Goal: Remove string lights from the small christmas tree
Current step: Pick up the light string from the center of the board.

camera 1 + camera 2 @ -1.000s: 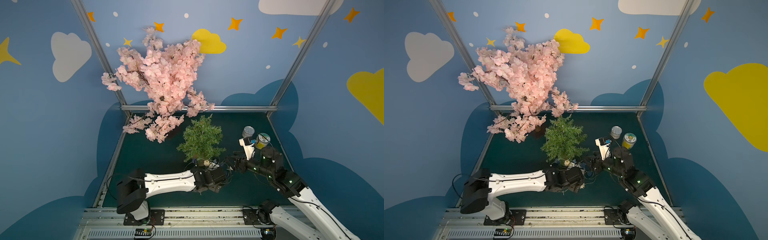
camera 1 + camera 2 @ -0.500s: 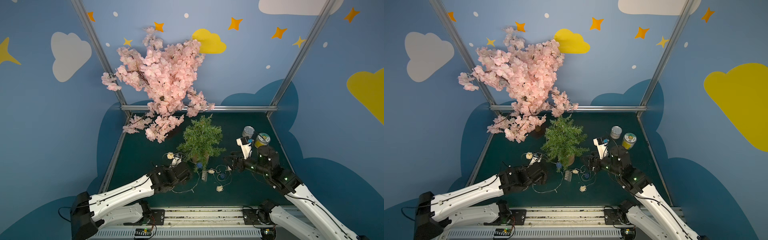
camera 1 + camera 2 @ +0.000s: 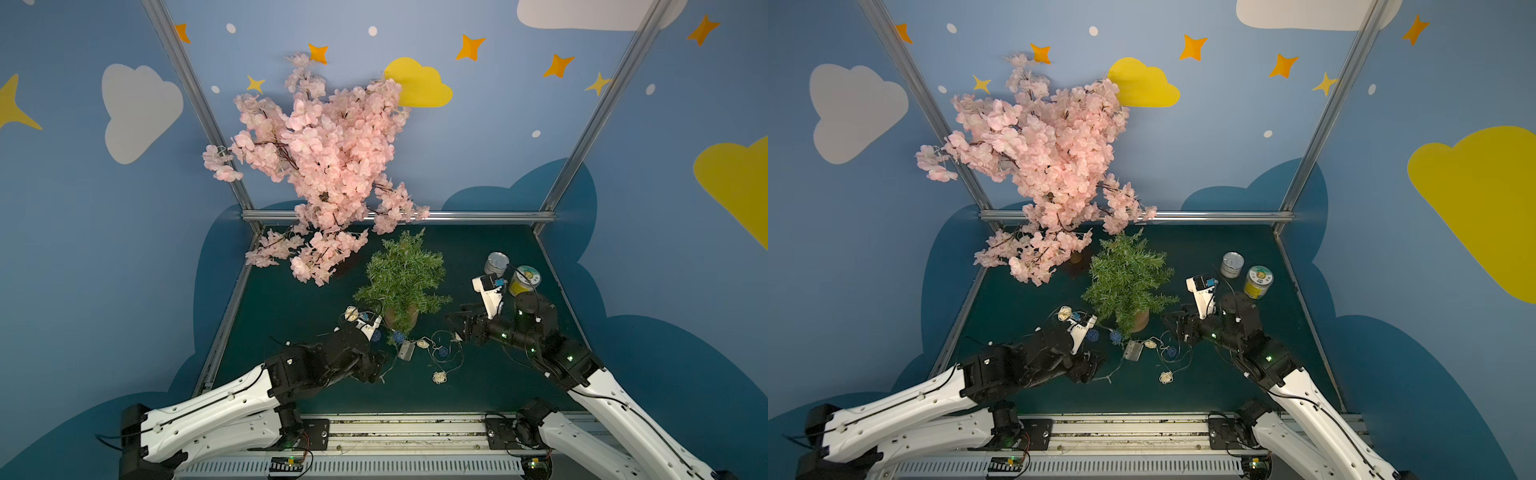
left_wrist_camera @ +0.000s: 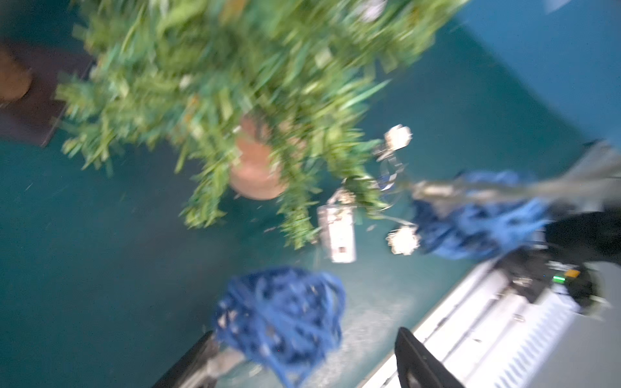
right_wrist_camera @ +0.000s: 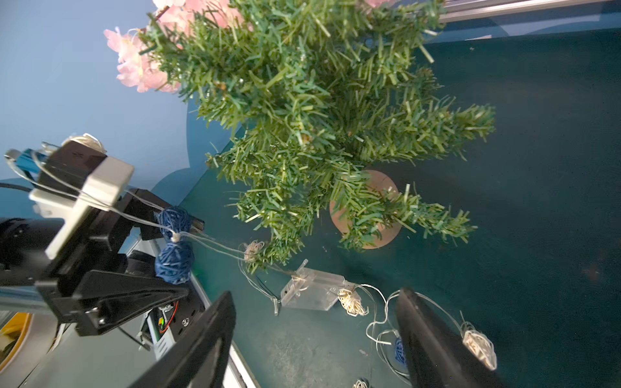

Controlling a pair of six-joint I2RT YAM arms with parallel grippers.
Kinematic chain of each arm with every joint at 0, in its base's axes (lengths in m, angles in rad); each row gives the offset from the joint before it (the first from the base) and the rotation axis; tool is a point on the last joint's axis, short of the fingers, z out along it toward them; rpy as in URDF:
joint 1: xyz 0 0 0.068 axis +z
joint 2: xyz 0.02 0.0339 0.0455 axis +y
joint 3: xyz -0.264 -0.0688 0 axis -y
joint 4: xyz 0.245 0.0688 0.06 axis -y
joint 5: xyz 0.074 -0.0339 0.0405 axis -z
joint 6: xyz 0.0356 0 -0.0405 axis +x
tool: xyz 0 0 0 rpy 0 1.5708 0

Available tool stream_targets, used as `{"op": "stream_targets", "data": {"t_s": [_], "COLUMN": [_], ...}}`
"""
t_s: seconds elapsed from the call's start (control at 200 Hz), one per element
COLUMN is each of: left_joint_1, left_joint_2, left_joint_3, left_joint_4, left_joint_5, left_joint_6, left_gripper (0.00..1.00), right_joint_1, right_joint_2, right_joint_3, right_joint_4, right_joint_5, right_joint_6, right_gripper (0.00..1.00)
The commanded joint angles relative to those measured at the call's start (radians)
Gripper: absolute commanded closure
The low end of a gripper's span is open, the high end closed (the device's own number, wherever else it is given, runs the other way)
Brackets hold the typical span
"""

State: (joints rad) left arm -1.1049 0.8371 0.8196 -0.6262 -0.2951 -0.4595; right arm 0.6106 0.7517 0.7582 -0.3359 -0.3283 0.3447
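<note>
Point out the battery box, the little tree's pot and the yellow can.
Clear rectangular plastic battery box (image 5: 312, 290): right wrist view, flat top face.
Tan terracotta-coloured round pot (image 5: 381, 184): right wrist view, exposed rim.
Yellow-labelled round tin can (image 3: 519, 287): in a top view, side label.

Left arm (image 3: 216, 411): stretched low and forward from its base, with the black wrist section near mid-table. Left gripper (image 3: 380, 351): aimed toward the right arm's side, 2 jaws well apart, not clamping. Right arm (image 3: 598, 386): rises from its base, bends at the elbow, and the forearm runs low toward the left arm's side. Right gripper (image 3: 455, 318): 2 jaws spread wide. The 2 grippers roughly face each other, apart. Left wrist view is blurred.
</note>
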Motion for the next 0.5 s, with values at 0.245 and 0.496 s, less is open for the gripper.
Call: {"op": "stream_targets", "data": {"t_s": [0.245,0.496], "left_joint_1": [-0.029,-0.029], "left_joint_2": [0.021,0.015], "left_joint_3": [0.062,0.059], "left_joint_4": [0.097,0.118], "left_joint_5": [0.099,0.121], "left_joint_6": [0.050,0.051], "left_gripper": [0.20,0.20], "right_joint_1": [0.204,0.286], "right_joint_2": [0.074,0.140], "right_joint_3": [-0.019,-0.007], "right_joint_4": [0.180,0.284], "right_joint_5": [-0.190,-0.173], "right_joint_6": [-0.089,-0.108], "right_gripper": [0.26,0.24]}}
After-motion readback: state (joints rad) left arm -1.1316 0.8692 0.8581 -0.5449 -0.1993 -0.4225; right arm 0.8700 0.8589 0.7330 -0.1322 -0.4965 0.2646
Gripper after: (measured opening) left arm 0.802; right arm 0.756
